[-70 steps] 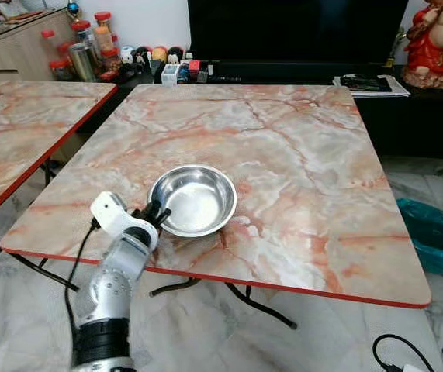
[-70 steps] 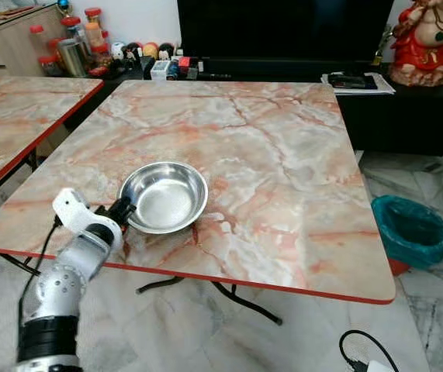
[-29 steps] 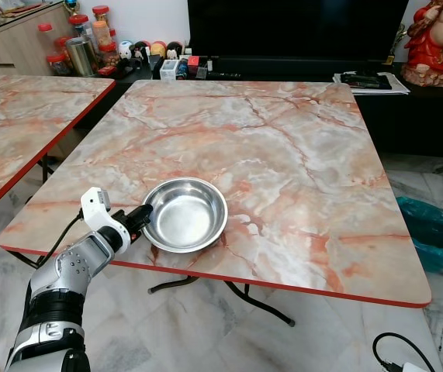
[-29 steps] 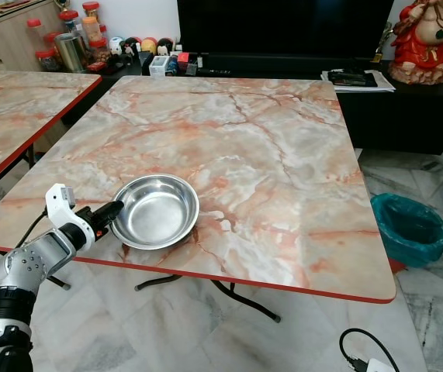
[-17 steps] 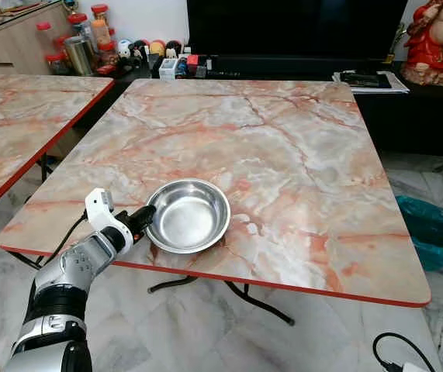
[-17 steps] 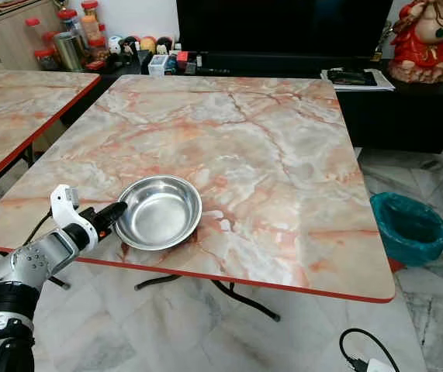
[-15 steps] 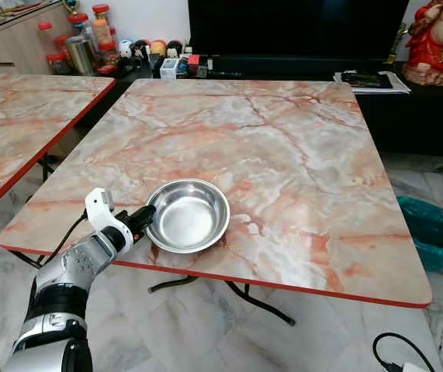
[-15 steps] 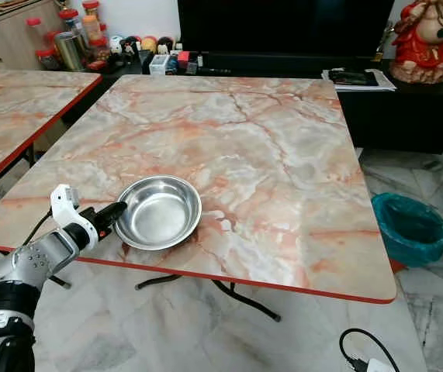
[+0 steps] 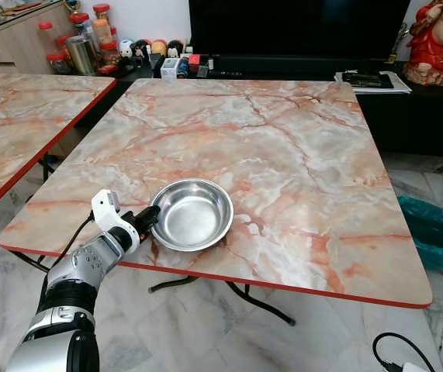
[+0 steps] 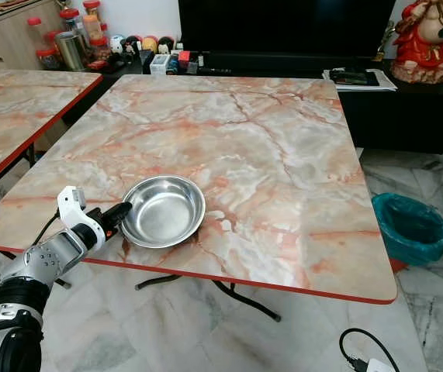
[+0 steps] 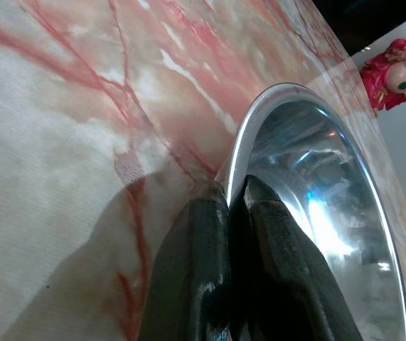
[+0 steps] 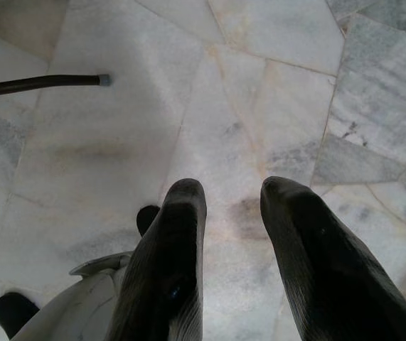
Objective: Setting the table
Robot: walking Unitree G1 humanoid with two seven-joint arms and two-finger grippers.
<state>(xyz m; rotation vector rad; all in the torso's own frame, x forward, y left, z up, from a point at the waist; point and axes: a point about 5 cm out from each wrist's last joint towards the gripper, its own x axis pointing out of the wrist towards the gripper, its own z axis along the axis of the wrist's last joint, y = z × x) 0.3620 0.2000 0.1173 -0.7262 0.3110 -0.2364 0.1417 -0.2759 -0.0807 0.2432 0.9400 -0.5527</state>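
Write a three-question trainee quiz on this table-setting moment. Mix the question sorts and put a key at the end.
1. True or false: the left pincer is shut on the rim of the steel bowl.
2. Where does the bowl sit on the marble table? A) far edge B) near the front edge, toward the robot's left C) on the neighbouring table
3. Fill in: the right pincer hangs open above the ____ floor.

Key: 1 true; 2 B; 3 tiled.
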